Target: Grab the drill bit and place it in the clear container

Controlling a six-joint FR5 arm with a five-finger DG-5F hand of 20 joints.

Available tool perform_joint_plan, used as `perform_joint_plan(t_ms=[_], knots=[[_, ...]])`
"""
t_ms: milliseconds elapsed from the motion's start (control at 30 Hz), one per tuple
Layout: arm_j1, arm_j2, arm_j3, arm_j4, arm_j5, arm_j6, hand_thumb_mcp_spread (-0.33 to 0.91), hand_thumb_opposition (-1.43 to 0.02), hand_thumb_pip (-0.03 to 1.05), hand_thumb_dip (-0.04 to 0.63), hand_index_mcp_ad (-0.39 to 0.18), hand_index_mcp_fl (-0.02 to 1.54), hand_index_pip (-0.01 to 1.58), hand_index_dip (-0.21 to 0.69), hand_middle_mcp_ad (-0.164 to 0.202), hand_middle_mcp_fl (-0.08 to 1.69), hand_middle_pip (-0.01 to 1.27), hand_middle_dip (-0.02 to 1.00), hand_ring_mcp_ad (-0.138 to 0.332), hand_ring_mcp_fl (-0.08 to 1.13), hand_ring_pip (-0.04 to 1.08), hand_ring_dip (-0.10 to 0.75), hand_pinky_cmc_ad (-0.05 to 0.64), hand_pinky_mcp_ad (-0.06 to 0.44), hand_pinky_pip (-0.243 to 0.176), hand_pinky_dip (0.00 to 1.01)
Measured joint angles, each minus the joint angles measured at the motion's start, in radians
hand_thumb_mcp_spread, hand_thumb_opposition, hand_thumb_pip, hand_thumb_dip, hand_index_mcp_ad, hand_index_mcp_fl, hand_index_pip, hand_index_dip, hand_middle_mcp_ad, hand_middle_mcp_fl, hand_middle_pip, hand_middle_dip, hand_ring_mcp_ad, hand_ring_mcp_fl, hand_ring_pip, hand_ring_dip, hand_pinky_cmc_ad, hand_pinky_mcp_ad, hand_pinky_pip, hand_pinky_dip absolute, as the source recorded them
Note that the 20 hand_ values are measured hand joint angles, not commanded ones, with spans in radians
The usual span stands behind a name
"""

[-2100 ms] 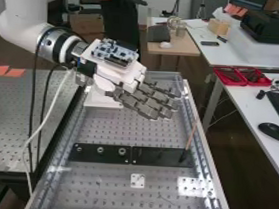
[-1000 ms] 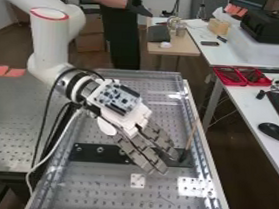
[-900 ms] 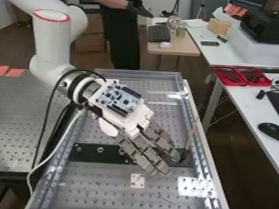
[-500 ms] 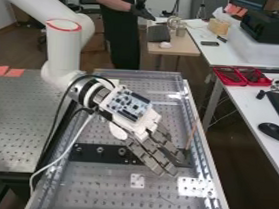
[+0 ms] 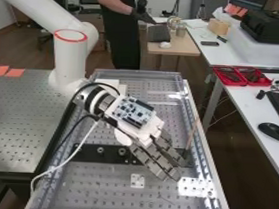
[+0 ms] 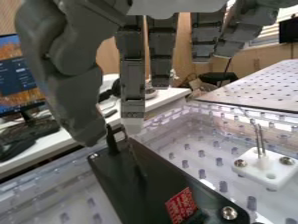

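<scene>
In the high view the hand hangs over the right part of the black plate, its fingers pointing down and to the right. Beside the fingertips a thin brown rod stands up; whether it is the drill bit I cannot tell. In the wrist view the hand is partly closed, its thumb tip close to the nearest finger's tip. A dark upright peg stands between the thumb's tip and one finger, at the end of the black plate; contact is unclear. Clear walls surround the perforated base.
A small white block with thin metal pins stands beside the black plate. Red trays and a black mouse are on the white table to the right. Another perforated table adjoins on the left.
From the bench's far end the hand has come nearer and lower, over the black plate. Lately it has shifted slightly right and nearer the bench's near end. The brown rod has kept its place.
</scene>
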Motion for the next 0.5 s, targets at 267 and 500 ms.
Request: perform_joint_plan(t_ms=[267, 500], knots=[[0.001, -0.011, -0.005, 0.045, 0.020, -0.012, 0.48, -0.83, 0.59, 0.257, 0.002, 0.42, 1.03, 0.340, 0.066, 0.32, 0.13, 0.22, 0.213, 0.05, 0.08, 0.023, 0.209, 0.152, -0.096, 0.12], [0.001, -0.027, 0.005, 0.057, 0.029, -0.016, 0.48, -0.83, 0.53, 0.257, 0.005, 0.36, 1.25, 0.337, 0.066, 0.36, 0.13, 0.24, 0.211, 0.06, 0.10, 0.031, 0.243, 0.155, -0.089, 0.13]])
